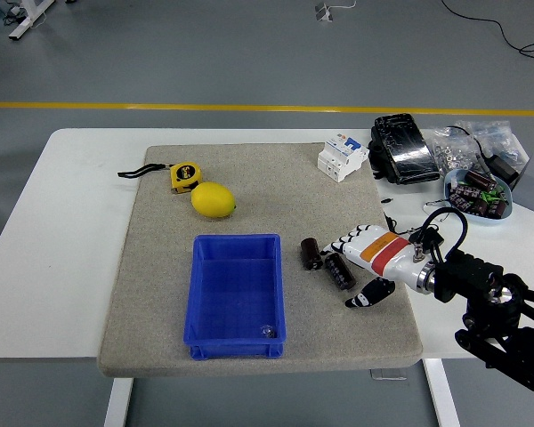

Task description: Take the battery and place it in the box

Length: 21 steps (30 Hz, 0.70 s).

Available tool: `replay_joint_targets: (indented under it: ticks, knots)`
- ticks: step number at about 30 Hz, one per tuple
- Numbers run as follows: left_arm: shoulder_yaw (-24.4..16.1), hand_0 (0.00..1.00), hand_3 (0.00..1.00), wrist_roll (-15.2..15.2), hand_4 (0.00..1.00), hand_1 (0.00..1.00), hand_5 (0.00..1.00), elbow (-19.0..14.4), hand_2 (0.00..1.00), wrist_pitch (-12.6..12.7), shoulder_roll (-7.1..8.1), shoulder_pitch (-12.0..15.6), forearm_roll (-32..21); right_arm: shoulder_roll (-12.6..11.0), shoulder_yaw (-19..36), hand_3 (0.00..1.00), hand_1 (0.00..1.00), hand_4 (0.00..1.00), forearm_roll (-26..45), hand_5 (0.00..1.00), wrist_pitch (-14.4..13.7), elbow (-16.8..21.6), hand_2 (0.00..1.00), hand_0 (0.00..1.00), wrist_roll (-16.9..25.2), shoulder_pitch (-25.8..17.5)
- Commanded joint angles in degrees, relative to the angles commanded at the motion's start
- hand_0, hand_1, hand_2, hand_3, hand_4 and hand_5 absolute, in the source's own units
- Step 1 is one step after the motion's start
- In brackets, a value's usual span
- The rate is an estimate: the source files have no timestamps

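Two dark cylindrical batteries lie on the grey mat right of the blue box (pixel 236 292): one (pixel 311 253) upright-ish near the box, the other (pixel 340 270) lying slanted beside it. My right hand (pixel 352 269), white with an orange band, reaches in from the right at mat level. Its fingers (pixel 342 244) are spread just above the slanted battery and its thumb (pixel 372 294) sits below it, so the battery lies between them without being gripped. The blue box is open-topped with a small shiny item in its near right corner. My left hand is out of view.
A lemon (pixel 214 199) and a yellow tape measure (pixel 184 176) lie at the mat's back left. A white circuit breaker (pixel 342 157), a black pouch (pixel 401 148), plastic bags and a bowl of capacitors (pixel 478 197) crowd the back right.
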Motion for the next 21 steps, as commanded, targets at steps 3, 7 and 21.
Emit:
replay_joint_targets:
  ticks: [3,7,21]
  knots:
    - [0.0,0.555,0.584,0.0,0.632,0.562,0.604,0.0,0.63,0.0,-0.01,0.0,0.0,0.1,-0.3,0.804,0.683,0.998,0.1,0.34,-0.2,-0.3,0.743,0.744,0.2,0.4]
    - [0.1,0.555,0.583,0.0,0.633,0.561,0.606,0.0,0.628,0.0,0.02,0.0,0.0,0.0,-0.4,0.77,0.63,0.998,0.4,0.346,-0.6,-0.6,0.694,0.661,0.5,0.7]
    - [-0.5,0.557,0.583,0.3,0.631,0.561,0.603,0.0,0.627,-0.1,0.03,0.1,0.9,0.2,-0.9,0.641,0.569,0.933,0.2,0.342,-1.0,-1.4,0.613,0.561,0.6,1.1]
